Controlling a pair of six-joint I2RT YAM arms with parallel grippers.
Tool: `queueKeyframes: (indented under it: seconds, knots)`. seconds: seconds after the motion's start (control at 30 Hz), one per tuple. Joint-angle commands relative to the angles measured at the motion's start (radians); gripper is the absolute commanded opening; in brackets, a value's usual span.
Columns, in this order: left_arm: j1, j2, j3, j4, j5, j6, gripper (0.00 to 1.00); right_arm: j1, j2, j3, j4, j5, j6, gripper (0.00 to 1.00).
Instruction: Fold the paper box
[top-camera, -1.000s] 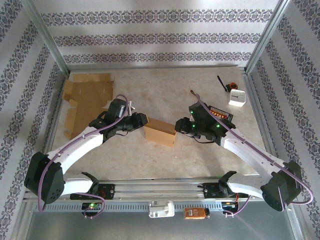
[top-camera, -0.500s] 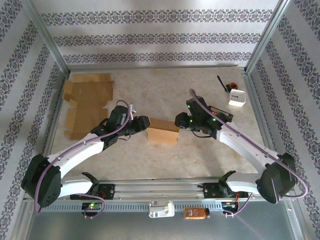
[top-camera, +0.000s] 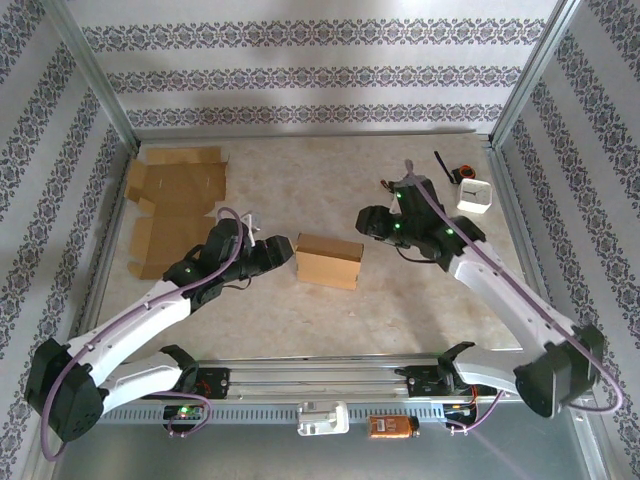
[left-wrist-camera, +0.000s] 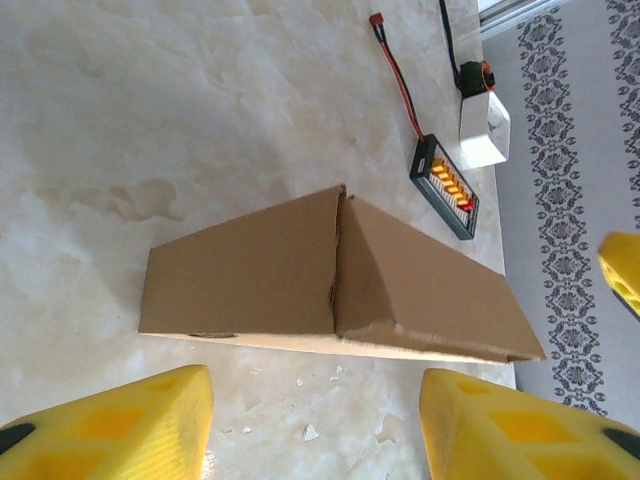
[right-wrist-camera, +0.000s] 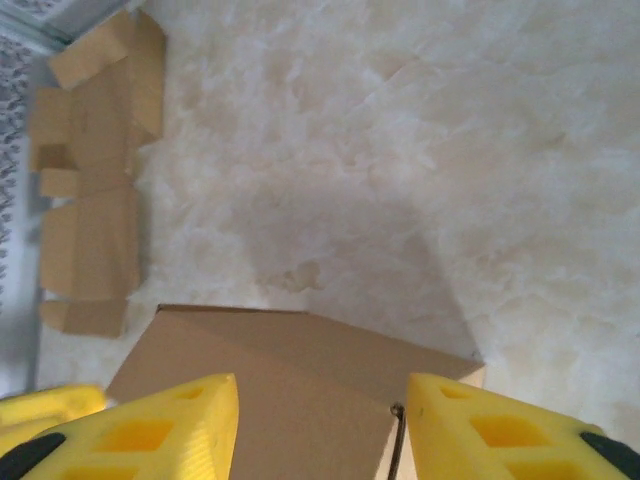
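brown corrugated card, thin-walled: the paper box (top-camera: 328, 262) lies on its long side at the middle of the desk (top-camera: 300, 320), between the two arms. it is judged light and fairly stiff across its panels, but weak at the creases and at the top seam where two flaps meet. on this smooth marbled surface it would likely slide if pushed from one side only, and dent if squeezed hard. the best hold, in my judgement, is the two short ends, one pincer to each, or a panel edge close to a crease, with light pressure.

left pincer (top-camera: 286, 250): just beside the box's left end, not touching it. the left wrist view shows its yellow fingers (left-wrist-camera: 120, 425) well apart, bare desk between them and the box beyond the tips. nothing held.

right pincer (top-camera: 366, 222): near the box's far right corner, apart from it. the right wrist view shows its jaws parted about as far, the box's panel seen past the tips. nothing held.

container check: every face of the box in sight is closed and no opening shows, so contents cannot be told. the top seam looks slightly gapped. folding is judged close to done, not confirmed.

further back, left: a flat cardboard blank (top-camera: 175, 205), unfolded, lying on the desk.

further back, right: a charger board (left-wrist-camera: 447, 188) with a red lead (left-wrist-camera: 400, 75), and a small white unit (top-camera: 474, 195) by the far right edge.
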Motion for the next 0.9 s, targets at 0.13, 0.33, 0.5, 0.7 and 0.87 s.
queueKeyframes:
  seconds: [0.13, 0.33, 0.5, 0.7, 0.87]
  knots:
    - [-0.012, 0.074, 0.081, 0.034, 0.091, -0.029, 0.47, -0.01, -0.107, -0.12, -0.045, -0.185, 0.181, 0.47]
    - [-0.011, 0.095, 0.125, -0.001, 0.071, -0.016, 0.4, 0.021, -0.081, -0.138, -0.022, -0.207, 0.227, 0.4]
    - [-0.012, 0.136, 0.163, -0.049, 0.056, 0.018, 0.32, 0.03, -0.044, -0.158, 0.004, -0.194, 0.238, 0.35]
    - [-0.012, 0.182, 0.178, -0.058, 0.054, 0.034, 0.28, 0.033, -0.03, -0.168, 0.008, -0.159, 0.231, 0.3]
    - [-0.012, 0.198, 0.179, -0.066, 0.06, 0.035, 0.28, 0.037, -0.012, -0.167, 0.015, -0.158, 0.231, 0.26]
